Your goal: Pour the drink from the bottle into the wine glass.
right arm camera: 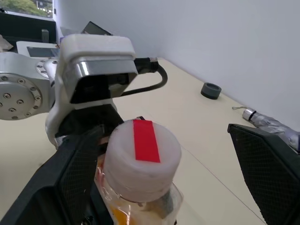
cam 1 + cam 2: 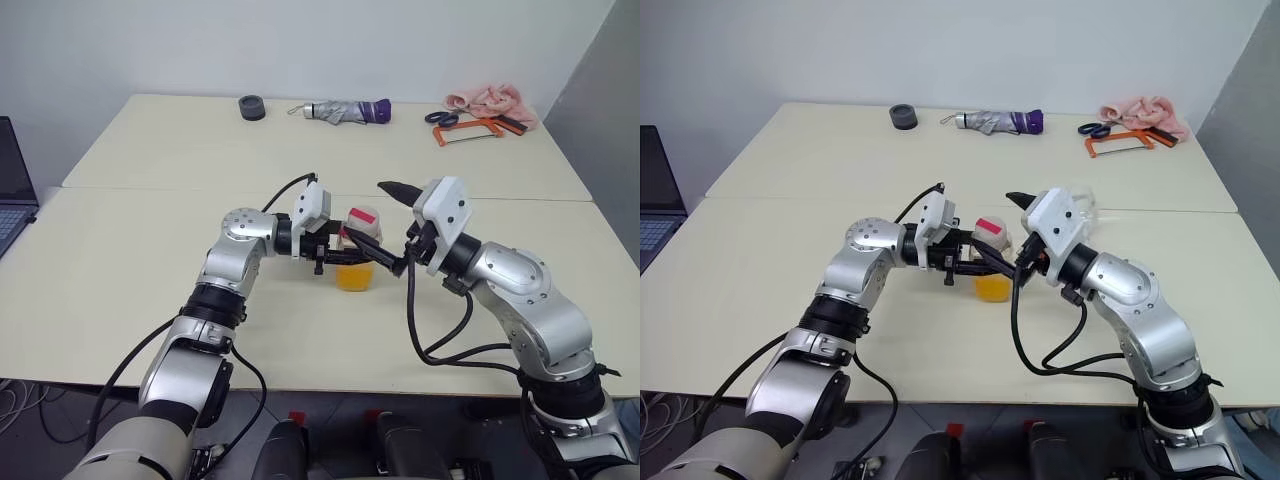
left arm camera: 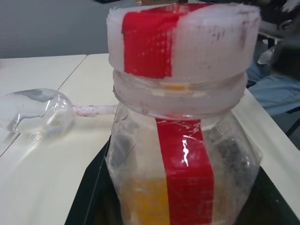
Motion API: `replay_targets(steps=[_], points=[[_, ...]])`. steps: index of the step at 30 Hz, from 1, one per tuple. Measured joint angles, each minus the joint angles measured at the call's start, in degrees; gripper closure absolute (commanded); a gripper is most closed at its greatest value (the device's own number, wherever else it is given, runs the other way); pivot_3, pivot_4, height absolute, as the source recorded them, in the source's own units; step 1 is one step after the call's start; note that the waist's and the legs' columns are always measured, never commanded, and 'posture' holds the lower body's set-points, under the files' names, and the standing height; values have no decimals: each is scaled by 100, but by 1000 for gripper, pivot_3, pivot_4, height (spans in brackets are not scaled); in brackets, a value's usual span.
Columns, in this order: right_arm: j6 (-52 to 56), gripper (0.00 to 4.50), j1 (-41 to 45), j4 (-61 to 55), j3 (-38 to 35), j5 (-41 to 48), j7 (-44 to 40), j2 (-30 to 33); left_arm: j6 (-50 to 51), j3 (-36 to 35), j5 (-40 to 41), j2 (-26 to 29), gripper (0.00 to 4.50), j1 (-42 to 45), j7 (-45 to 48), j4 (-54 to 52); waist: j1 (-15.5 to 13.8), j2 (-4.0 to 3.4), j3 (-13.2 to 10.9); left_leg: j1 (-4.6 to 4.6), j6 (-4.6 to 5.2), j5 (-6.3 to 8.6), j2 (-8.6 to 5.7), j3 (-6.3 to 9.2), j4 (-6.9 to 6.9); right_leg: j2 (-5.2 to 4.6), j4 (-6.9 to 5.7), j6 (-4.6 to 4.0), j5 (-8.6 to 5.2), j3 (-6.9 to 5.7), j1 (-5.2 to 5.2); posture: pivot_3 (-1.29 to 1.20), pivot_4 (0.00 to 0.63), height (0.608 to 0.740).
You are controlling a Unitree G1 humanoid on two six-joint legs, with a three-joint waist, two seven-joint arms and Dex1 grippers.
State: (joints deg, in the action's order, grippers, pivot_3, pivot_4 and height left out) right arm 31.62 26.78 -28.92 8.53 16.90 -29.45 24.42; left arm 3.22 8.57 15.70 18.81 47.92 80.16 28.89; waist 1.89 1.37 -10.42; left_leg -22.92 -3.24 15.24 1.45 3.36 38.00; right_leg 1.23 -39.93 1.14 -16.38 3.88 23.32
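My left gripper [image 2: 333, 252] is shut on the bottle [image 2: 357, 255] and holds it upright just above the table's middle. The bottle is clear plastic with a red vertical strip [image 3: 185, 173]. Its whitish cap [image 1: 142, 159] carries a red strip too. The orange drink [image 2: 355, 277] fills only the bottom. My right gripper [image 2: 370, 212] is open, its two black fingers [image 1: 70, 178] on either side of the cap without touching it. The wine glass [image 3: 37, 112] lies on its side on the table beyond the bottle, bowl empty, stem [image 3: 93, 110] pointing toward the bottle.
Along the table's far edge lie a black roll [image 2: 252, 107], a folded umbrella [image 2: 345, 111], scissors [image 2: 441, 117], an orange hacksaw [image 2: 468, 130] and a pink cloth [image 2: 487, 99]. A laptop [image 2: 10, 190] sits at the far left. The cream table [image 2: 130, 260] has a seam across it.
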Motion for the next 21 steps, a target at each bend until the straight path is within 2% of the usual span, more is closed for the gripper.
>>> replay_targets(steps=[21], points=[[43, 0, -106, -22, -113, 121, -43, -12, -1, -6, 1, 4, 2738, 28, 77, 106, 0, 0, 0, 0, 0, 0, 1, 0, 0, 1, -1, 0, 0, 0, 0, 0, 150, 740]])
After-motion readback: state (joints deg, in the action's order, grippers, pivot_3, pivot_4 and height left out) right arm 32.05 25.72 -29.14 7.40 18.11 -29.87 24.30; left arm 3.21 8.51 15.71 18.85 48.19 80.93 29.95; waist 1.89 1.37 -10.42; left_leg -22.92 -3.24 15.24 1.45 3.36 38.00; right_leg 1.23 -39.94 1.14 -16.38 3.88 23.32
